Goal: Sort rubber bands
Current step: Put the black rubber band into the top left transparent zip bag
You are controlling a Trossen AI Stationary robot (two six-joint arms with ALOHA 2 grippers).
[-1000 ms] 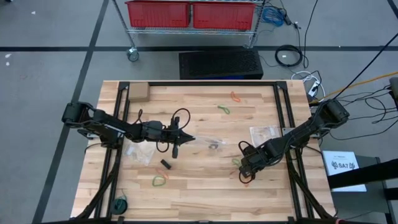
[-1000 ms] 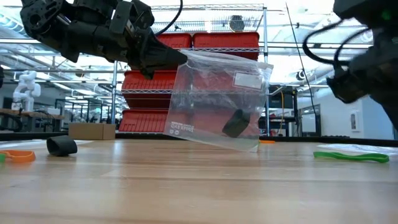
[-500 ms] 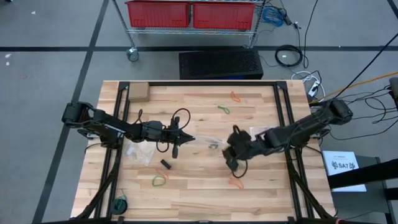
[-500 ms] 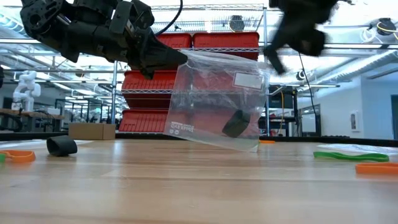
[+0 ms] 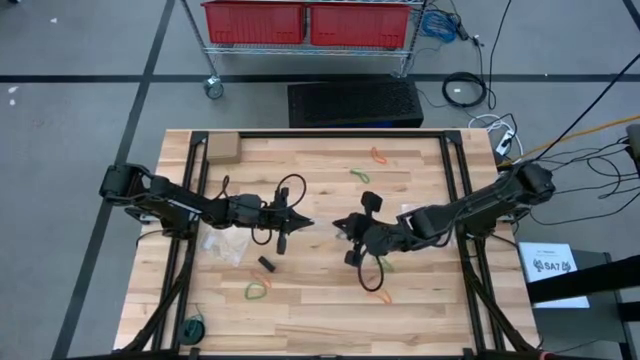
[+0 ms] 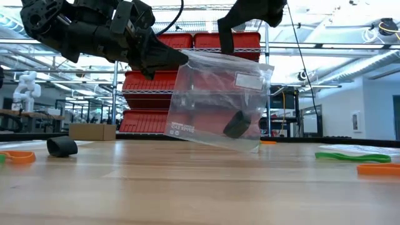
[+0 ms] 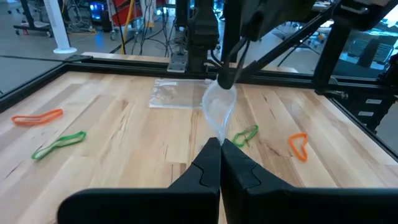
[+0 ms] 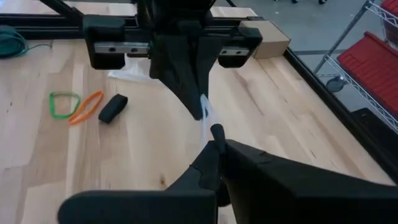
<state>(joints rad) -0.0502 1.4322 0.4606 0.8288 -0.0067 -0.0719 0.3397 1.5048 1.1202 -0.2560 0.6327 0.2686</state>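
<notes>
Rubber bands, labelled zip bag

The room is bright, with light coming from lamps up high. The table wood shines softly. Shadows are small and pale. Far-off shelves look a bit fuzzy.

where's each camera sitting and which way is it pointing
High: overhead, looking straight down on table; both arms show.
Low: table-top height, looking across at clear bag and red bins; arms enter above.
Left wrist: looks past shut left fingers pinching bag.
Right wrist: looks past shut right fingers toward left arm.
Shared: all show the bag.
</notes>
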